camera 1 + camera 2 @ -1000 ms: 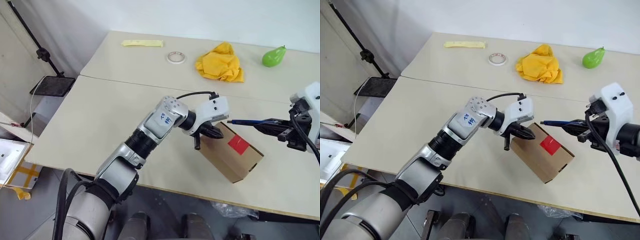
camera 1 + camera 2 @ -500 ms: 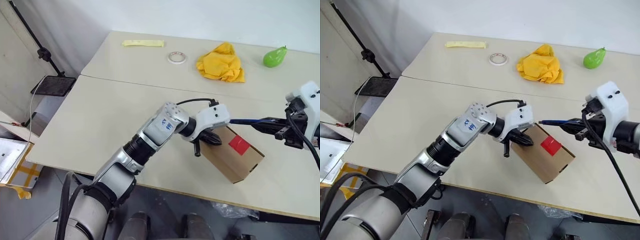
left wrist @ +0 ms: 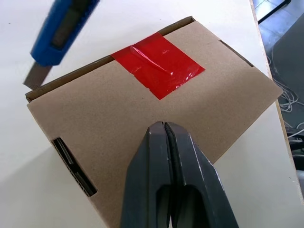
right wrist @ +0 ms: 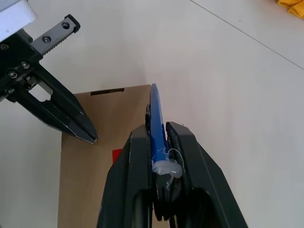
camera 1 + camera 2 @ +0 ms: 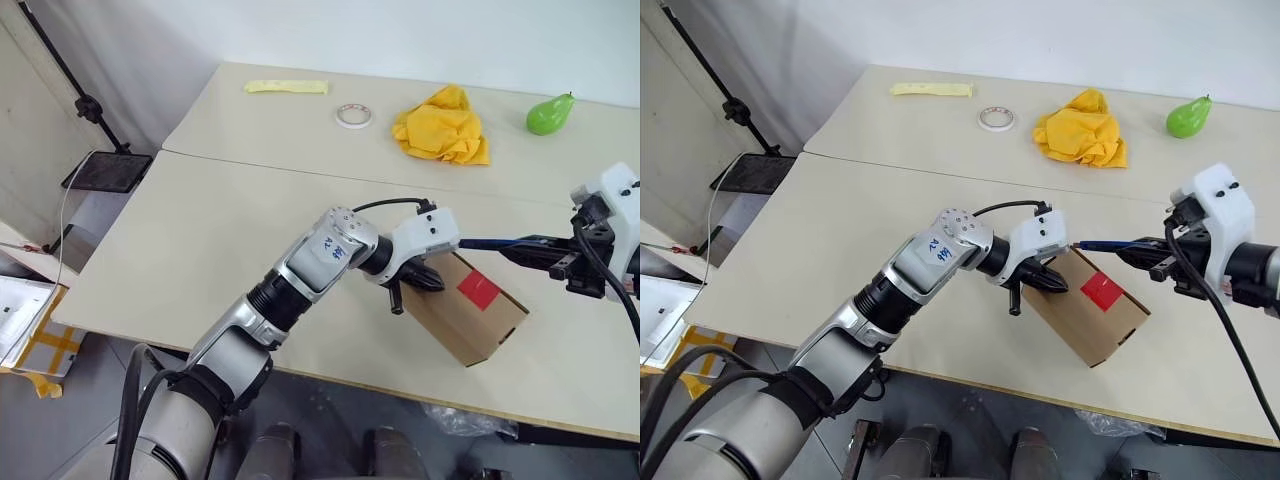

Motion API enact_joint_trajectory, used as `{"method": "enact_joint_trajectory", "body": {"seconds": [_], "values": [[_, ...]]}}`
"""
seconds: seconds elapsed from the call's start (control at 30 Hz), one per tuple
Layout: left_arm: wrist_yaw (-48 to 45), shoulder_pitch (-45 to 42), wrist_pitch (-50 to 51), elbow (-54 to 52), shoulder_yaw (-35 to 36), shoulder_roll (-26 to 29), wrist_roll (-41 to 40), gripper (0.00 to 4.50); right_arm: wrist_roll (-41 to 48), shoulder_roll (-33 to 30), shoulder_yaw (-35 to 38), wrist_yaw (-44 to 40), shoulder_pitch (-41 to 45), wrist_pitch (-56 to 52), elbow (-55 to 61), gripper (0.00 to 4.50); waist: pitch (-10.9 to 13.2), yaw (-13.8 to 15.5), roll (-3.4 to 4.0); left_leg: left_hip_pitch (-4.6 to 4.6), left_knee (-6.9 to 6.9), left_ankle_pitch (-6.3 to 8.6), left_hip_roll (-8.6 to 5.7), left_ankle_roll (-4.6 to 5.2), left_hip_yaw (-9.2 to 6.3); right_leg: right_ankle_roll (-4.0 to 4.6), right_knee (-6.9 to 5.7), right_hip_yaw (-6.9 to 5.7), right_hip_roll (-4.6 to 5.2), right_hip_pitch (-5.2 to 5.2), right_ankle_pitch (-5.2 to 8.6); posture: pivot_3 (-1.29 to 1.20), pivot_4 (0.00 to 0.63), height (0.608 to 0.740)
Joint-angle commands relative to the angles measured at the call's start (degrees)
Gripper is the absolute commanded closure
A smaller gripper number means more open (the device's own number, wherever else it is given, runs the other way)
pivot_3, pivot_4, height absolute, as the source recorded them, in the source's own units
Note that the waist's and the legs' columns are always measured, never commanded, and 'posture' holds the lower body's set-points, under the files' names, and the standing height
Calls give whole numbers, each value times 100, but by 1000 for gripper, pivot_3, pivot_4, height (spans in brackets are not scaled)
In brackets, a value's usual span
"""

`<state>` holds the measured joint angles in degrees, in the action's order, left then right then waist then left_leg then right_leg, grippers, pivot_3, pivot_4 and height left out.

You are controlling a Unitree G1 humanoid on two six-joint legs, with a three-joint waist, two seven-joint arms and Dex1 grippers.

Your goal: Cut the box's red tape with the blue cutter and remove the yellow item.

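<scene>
The closed, empty left claw (image 3: 165, 124) pinned the small brown cardboard box (image 3: 118, 128); the right claw (image 4: 159, 130), clamping the slim blue cutter (image 4: 156, 121), should slice the red tape patch (image 3: 158, 70) beyond those fingertips.

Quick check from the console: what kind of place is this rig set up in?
Probably a lab or test room, not a home. Two plain beige tables are pushed together against a bare white wall, a black tripod stand is off the robot's left, and loose props, a tape roll and a green pear, lie about.
</scene>
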<state>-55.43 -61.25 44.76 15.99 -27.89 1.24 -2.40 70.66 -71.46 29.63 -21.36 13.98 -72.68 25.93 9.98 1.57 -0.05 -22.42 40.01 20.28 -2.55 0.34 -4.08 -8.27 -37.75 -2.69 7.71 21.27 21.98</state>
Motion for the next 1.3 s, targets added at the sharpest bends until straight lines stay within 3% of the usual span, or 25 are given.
{"method": "enact_joint_trajectory", "body": {"seconds": [0.03, 0.57, 1.3], "values": [[24, -63, 48, 14, -39, -27, -26, 4481, -34, 57, 226, -79, -111, -52, 116, 4316, 0, 2, 0, 0, 0, 0, 0, 0, 0, 0, 0, 0, 0, 0, 0, 0, 150, 740], [47, -82, 59, 55, -73, 26, -44, 4481, -490, -66, 348, -432, -439, -182, 173, 4316, 0, 5, 0, 2, 3, 0, -8, 0, 0, 0, -2, 0, 0, -2, 0, 0, 150, 740], [250, 42, 265, -147, -243, 81, 7, 4481, -558, -992, 259, -1358, -389, -1068, 162, 4316, 0, 12, 0, 9, 3, 0, 6, 0, -3, 0, 1, 0, 1, -15, 0, 0, 150, 740]]}}
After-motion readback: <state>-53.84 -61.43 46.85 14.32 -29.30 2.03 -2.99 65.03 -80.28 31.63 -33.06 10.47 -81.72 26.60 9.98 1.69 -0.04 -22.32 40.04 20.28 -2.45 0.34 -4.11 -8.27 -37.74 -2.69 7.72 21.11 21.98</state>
